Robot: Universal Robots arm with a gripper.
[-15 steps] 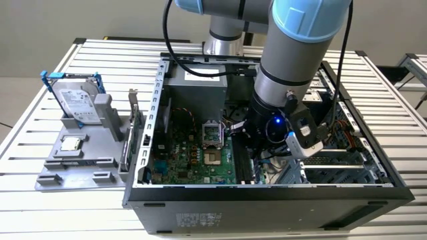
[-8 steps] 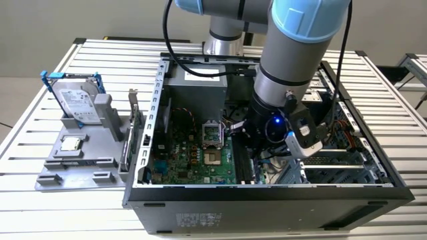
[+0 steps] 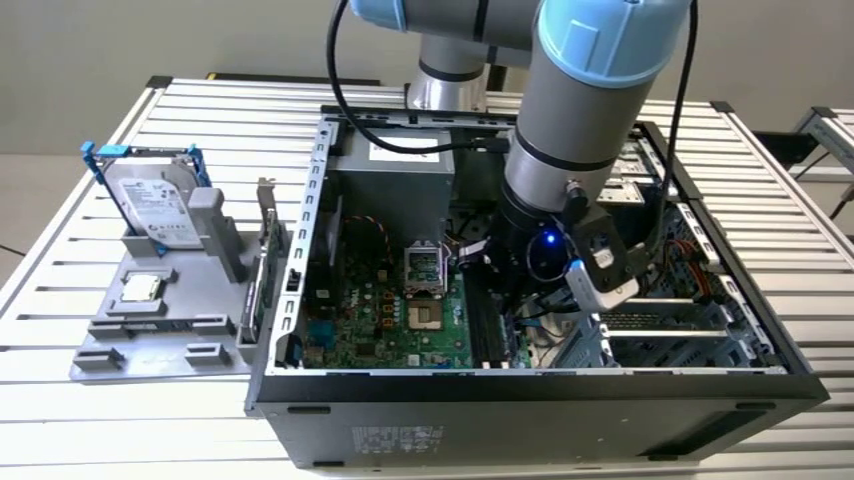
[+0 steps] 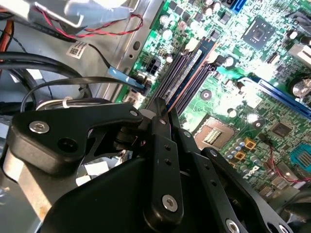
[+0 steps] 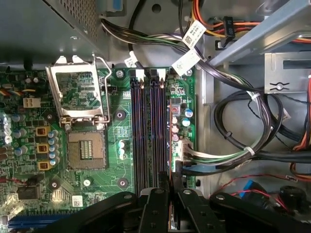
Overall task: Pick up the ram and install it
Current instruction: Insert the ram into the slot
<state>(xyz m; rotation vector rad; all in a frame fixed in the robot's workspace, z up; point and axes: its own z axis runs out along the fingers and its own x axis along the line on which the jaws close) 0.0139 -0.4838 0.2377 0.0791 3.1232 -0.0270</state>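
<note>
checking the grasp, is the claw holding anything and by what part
Seemingly the ram, pinched edge-on along its upper edge in the claw.

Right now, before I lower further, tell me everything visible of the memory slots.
The memory slots are long, narrow, dark plastic channels lying side by side on the green motherboard, beside the processor socket. White latches cap their far ends. Their visible length looks empty. The gripper hovers over their near end, hiding it.
</note>
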